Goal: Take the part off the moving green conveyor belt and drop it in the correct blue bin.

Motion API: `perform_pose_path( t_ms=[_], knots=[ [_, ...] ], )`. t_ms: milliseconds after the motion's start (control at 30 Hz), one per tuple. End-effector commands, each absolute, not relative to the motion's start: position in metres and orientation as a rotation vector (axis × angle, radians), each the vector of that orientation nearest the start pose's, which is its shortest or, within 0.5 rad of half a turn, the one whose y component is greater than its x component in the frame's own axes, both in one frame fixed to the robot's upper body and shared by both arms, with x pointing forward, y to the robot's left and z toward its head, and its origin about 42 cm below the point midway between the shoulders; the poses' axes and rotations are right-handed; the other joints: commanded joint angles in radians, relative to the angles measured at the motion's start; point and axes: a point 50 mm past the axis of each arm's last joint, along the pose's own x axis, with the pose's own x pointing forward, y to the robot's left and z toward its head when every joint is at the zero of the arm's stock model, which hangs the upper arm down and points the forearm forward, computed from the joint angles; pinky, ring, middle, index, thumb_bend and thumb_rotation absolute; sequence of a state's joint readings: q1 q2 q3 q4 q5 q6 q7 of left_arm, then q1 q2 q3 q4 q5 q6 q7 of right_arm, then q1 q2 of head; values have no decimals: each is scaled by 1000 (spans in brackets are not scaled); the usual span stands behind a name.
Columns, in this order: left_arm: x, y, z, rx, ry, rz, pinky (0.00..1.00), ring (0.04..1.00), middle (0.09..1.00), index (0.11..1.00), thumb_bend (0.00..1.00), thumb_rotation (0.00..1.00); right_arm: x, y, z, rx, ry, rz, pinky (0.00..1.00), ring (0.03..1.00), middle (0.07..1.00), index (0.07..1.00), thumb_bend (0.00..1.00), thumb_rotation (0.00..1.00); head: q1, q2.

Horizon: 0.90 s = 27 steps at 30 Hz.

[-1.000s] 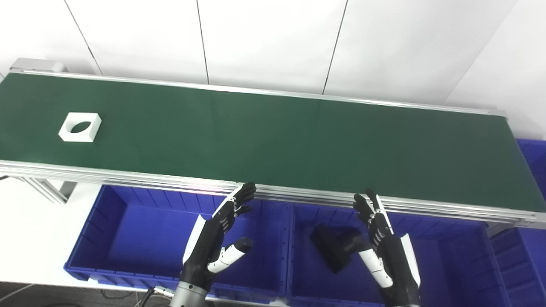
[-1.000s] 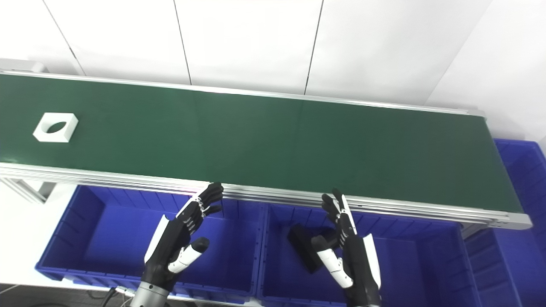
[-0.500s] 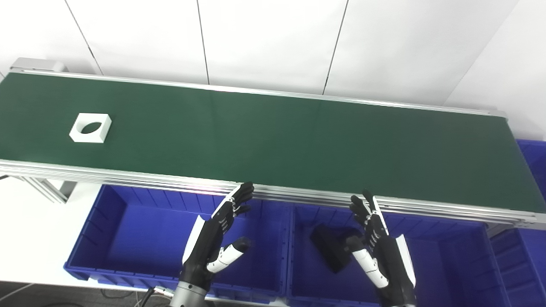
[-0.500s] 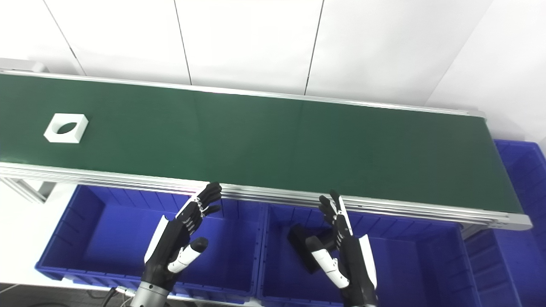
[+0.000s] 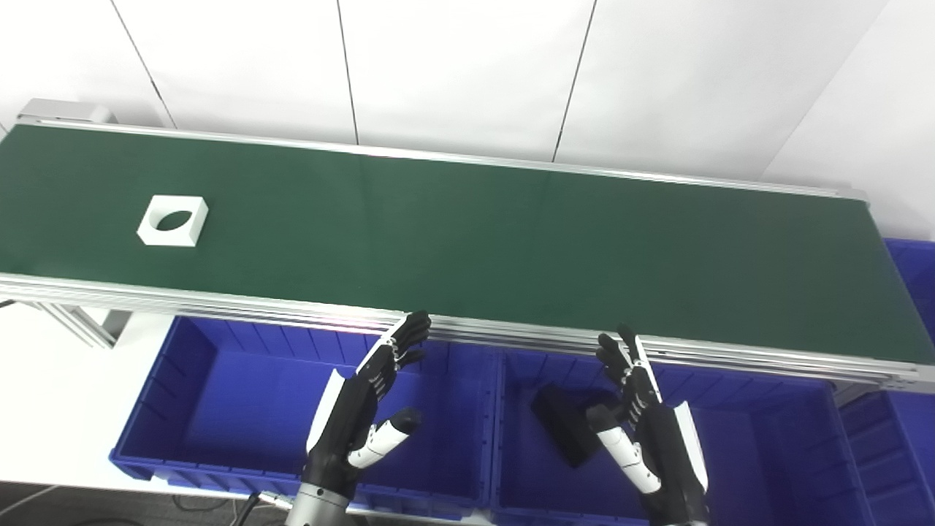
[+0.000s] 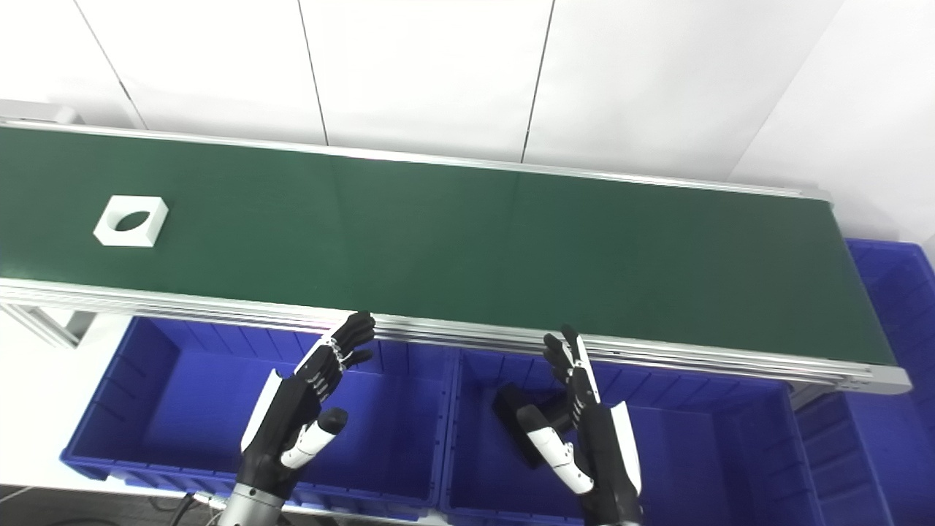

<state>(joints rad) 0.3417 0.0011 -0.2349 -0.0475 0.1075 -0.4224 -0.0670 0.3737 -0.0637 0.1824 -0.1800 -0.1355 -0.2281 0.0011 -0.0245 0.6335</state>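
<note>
— Where is the part sitting right now?

— The white part (image 5: 172, 220), a square block with an oval hole through it, is lying flat on the green conveyor belt (image 5: 467, 234), toward its left end and closer to the near rail than the far one. Nothing is touching it.

— And the hands?

— Both are hovering below the near edge of the belt, over the bins, well apart from the part. The left hand (image 5: 361, 409) is hanging above the left blue bin (image 5: 157, 398), with its fingers (image 5: 398, 343) stretching up toward the belt's rail and its thumb sticking out to the side. It is holding nothing, and the fingers are held open.

— The right one too?

— Yes. The right hand (image 5: 646, 420) is hanging over the middle blue bin (image 5: 774, 453), palm turned inward, fingers apart and pointing up at the rail, gripping nothing.

— Is anything lying in the bins?

— A black part (image 5: 562, 427) is resting on the floor of the middle bin, just left of the right hand. The thumb is not touching it. A third blue bin (image 5: 909, 263) is showing at the right end of the belt.
</note>
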Motion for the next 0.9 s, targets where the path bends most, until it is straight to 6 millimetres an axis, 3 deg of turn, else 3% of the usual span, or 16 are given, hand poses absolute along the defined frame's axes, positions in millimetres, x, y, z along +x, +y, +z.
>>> perform_pose_path(
  t_ms=[0,667,867],
  knots=[
    [164,160,71,33,-205,-238,842,897,905,892,770,820,158,-192,92,-120,-134,130,946,934,939,1000,638,754,1,-3],
    [165,161,63,33,-186,-246,841,894,900,882,770,795,157,-194,82,-122,-128,127,923,935,939,1000,649,763,14,-61],
    [166,161,63,42,-186,-247,839,891,897,881,776,790,158,-194,81,-130,-134,127,924,930,933,995,650,758,-20,-66]
  ],
)
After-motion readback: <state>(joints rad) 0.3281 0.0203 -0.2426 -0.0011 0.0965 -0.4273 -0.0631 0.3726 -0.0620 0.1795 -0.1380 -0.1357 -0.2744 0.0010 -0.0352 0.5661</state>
